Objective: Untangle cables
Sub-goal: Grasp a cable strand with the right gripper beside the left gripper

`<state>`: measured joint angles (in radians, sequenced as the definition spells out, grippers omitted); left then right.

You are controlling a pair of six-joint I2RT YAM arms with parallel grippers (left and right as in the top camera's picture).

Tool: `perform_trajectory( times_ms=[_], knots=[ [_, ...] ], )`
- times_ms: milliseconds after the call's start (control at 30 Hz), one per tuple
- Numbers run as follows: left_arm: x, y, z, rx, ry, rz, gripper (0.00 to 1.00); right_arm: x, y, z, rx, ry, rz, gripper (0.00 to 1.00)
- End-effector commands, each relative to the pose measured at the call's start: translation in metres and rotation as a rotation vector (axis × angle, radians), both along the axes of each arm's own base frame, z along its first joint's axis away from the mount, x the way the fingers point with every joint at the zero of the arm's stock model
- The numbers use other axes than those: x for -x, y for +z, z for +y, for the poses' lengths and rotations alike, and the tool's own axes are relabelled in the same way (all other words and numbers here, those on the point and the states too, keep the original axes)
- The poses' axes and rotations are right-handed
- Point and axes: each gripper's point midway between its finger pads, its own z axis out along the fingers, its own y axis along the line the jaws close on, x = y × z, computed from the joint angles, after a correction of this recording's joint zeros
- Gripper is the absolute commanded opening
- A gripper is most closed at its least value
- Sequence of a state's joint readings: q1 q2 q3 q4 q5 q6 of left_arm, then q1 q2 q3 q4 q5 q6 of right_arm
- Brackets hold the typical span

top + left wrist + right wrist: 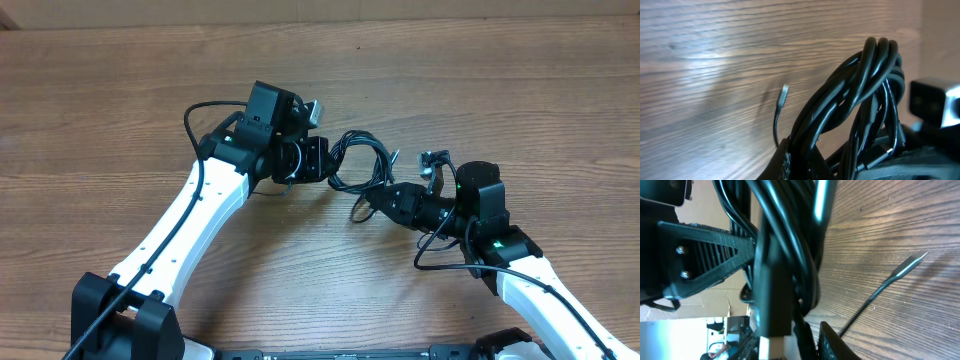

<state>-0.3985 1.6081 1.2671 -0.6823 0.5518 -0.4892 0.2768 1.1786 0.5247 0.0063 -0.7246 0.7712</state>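
The cables were one tangled bundle over the middle of the counter, directly between the two arms. Its long axis ran from the left gripper across to the right gripper, so both were equally near. The left gripper was pressed together on its end of the bundle, while the strands passed between the fingers of the right gripper, but I could not tell if it really pinched them; in my judgement the coming pull should follow this axis.

This is looking like a robotics lab: two white-and-black jointed robot arms are reaching over a brown wood-grain counter, and tan cardboard is showing behind it.
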Motion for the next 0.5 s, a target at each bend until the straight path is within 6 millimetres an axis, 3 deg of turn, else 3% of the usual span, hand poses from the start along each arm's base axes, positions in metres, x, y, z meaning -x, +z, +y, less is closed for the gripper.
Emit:
perform_trajectory(
  times_ms=[0, 267, 400, 467],
  knots=[
    [0.004, 0.032, -0.016, 0.14, 0.018, 0.041, 0.04, -0.004, 0.006, 0.002, 0.04, 0.036, -0.098, 0.28],
    [0.013, 0.035, -0.02, 0.147, -0.133, -0.042, 0.04, -0.009, 0.005, -0.002, 0.124, 0.072, -0.232, 0.27],
    [0.022, 0.029, -0.016, 0.097, -0.25, -0.119, 0.04, -0.01, 0.004, -0.003, 0.129, 0.067, -0.231, 0.04],
    [0.021, 0.024, -0.012, 0.049, -0.301, -0.18, 0.04, -0.009, 0.002, -0.003, 0.131, 0.068, -0.221, 0.04]
  ],
)
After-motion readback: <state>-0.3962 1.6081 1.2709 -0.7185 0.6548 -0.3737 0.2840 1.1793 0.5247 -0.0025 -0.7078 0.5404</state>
